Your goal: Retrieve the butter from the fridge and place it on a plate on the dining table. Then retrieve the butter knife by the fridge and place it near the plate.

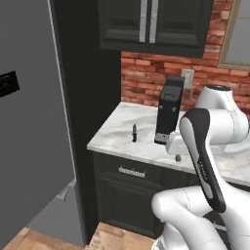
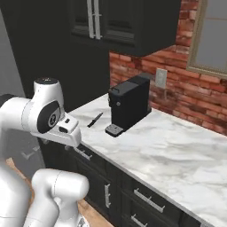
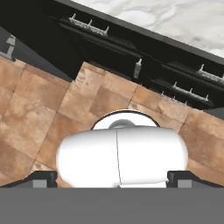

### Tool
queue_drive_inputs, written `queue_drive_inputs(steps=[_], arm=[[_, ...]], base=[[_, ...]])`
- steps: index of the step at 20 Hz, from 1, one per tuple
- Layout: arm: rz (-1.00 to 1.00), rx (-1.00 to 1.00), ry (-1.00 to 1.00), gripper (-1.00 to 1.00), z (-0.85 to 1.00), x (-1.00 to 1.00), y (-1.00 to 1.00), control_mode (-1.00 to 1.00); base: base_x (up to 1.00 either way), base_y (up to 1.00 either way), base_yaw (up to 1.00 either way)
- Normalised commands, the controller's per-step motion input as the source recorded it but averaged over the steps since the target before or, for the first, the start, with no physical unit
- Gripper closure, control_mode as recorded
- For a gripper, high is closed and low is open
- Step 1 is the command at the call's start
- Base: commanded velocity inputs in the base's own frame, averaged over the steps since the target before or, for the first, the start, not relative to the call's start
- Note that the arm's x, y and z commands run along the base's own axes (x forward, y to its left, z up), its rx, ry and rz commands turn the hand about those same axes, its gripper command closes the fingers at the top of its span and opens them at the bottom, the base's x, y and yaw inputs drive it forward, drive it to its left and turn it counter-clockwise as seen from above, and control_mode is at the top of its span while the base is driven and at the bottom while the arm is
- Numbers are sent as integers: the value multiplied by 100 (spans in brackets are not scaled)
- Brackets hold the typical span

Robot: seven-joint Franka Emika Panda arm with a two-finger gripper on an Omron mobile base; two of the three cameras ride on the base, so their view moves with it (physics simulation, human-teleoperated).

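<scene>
You have the tall grey fridge [image 1: 34,122] filling the left of the left base view with its doors shut, so the butter, if it is in there, is hidden from you. Beside it stands the white-grey marble table on dark cabinets [image 2: 177,150], a brick wall behind. The black box-shaped coffee machine [image 2: 128,104] sits near the back, and that is your main hazard: the white arm is folded short of the table's front edge, and a wide swing could clip the machine or the drawer handles [image 3: 89,24] below.

The claw [image 3: 113,175] points down at the brown tiled floor [image 3: 39,109], its dark fingertips [image 3: 41,178] set fully apart with nothing between them.

The small slim dark butter knife [image 1: 134,133] lies on the table between the fridge side and the coffee machine, just beside the machine. It is thin and flat on smooth stone, so a shallow pinch may skid it toward the edge.
</scene>
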Motion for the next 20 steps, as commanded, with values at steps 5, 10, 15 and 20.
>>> queue_drive_inputs(steps=[5,10,15,20], arm=[[0,0,0,-100,0,0,0,100],[0,0,0,-100,0,0,0,100],[0,0,0,-100,0,0,0,100],[0,0,0,-100,0,0,0,100]], base=[[51,68,-19],[49,10,-16],[19,-29,-11],[36,-4,-5]])
